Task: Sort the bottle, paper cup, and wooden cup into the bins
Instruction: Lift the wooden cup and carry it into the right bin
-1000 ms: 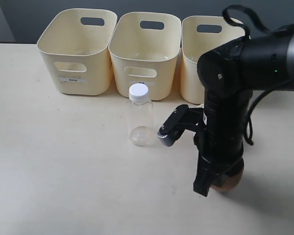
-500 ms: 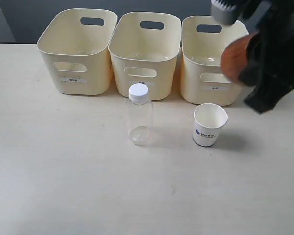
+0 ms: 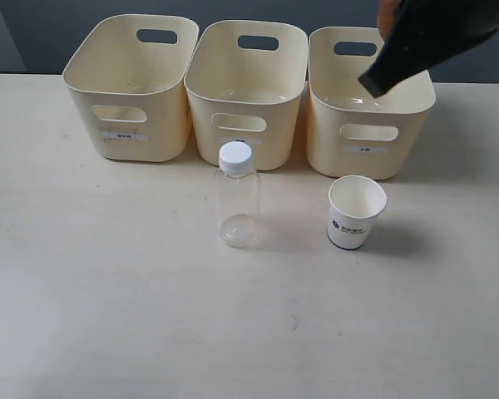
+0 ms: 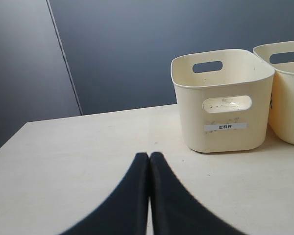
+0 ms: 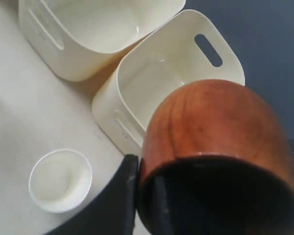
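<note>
**Wooden cup held above the right bin**

The right gripper pinches the wall of the wooden cup, one finger outside, one inside, high over the rightmost of the three bins. The arm hides part of that bin's back rim. On the table, the bottle stands upright in front of the middle bin; the paper cup stands upright before the right bin, well apart from the bottle. The left gripper is pressed together, empty, well back from the left bin.
</note>
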